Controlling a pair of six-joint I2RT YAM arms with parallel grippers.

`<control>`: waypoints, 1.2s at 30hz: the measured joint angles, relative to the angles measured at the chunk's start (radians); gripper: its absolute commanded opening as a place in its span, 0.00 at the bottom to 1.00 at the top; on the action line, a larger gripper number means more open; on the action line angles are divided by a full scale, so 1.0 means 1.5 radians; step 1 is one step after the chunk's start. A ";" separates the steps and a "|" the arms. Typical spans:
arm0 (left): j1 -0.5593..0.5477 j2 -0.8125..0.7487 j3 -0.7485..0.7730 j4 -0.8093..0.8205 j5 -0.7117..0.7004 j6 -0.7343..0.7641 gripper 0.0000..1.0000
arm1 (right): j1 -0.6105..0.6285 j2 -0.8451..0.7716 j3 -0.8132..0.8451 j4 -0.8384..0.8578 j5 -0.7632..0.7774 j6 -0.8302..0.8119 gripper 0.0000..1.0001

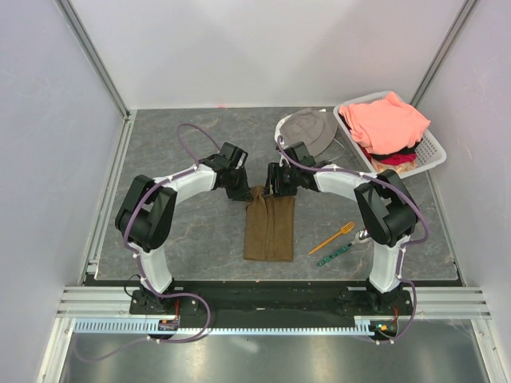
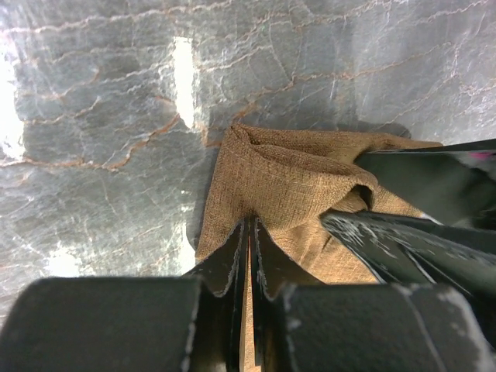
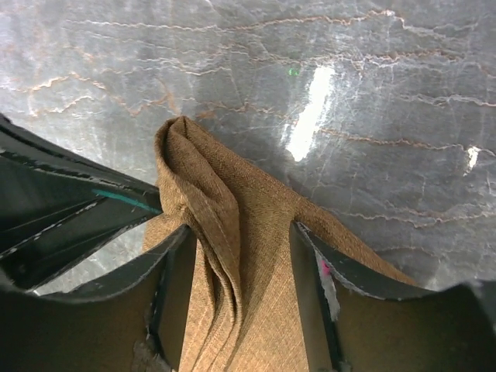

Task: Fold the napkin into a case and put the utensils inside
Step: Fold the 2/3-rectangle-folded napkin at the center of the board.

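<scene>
The left gripper (image 2: 248,232) is pinched almost fully together on a thin edge of the napkin (image 2: 294,178); only a sliver of brown cloth shows between its two dark fingers. The right gripper (image 3: 242,232) has its jaws apart, astride a raised ridge of the same cloth; the ridge touches only one of the fingers, and I judge that they do not squeeze it. Both grippers meet at the far end of the napkin, which lies in the middle of the table (image 1: 184,231) between the two arms, as a long narrow strip reaching toward the robot.

The step in hand looks like shaping this far end for the next fold. To do it well, the left should hold its edge firm and low; the right should take the whole ridge and not only the top layer; the two should travel together, so that the layers do not slide apart and the sides come out parallel; a crooked fold gives a pocket too tight for what must go in.

The cloth is a coarse plain weave, soft and without stiffness; it puckers into rounded pleats near the fingers and lies flat nearer the robot. The table is grey with a stone pattern, glossy, probably slippery under fabric. The orange fork (image 1: 334,237) and the green patterned utensil (image 1: 334,254) lie just beside each other to the right of the napkin, apart from it; both are thin and look rigid.
</scene>
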 measured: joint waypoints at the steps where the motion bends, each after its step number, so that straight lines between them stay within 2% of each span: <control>1: 0.000 -0.002 -0.001 -0.001 0.000 0.000 0.08 | 0.000 -0.005 0.000 -0.003 0.000 -0.002 0.61; 7: 0.000 -0.011 -0.002 0.000 0.001 0.000 0.08 | 0.000 -0.023 -0.005 -0.014 0.001 -0.002 0.68; 15: -0.007 -0.011 -0.001 0.000 0.002 -0.003 0.08 | 0.007 -0.028 -0.005 -0.017 0.007 -0.004 0.69; 24: -0.024 -0.010 0.004 0.000 0.001 -0.018 0.08 | 0.025 -0.008 0.015 -0.047 0.074 -0.026 0.57; 25: -0.024 -0.009 0.004 0.001 0.001 -0.019 0.08 | 0.025 -0.008 0.019 -0.052 0.086 -0.031 0.50; 31: -0.025 -0.009 0.004 0.000 -0.001 -0.020 0.08 | 0.025 -0.008 0.030 -0.077 0.137 -0.064 0.25; 36: -0.025 -0.009 0.005 -0.001 -0.001 -0.020 0.08 | 0.025 -0.008 0.041 -0.088 0.150 -0.076 0.28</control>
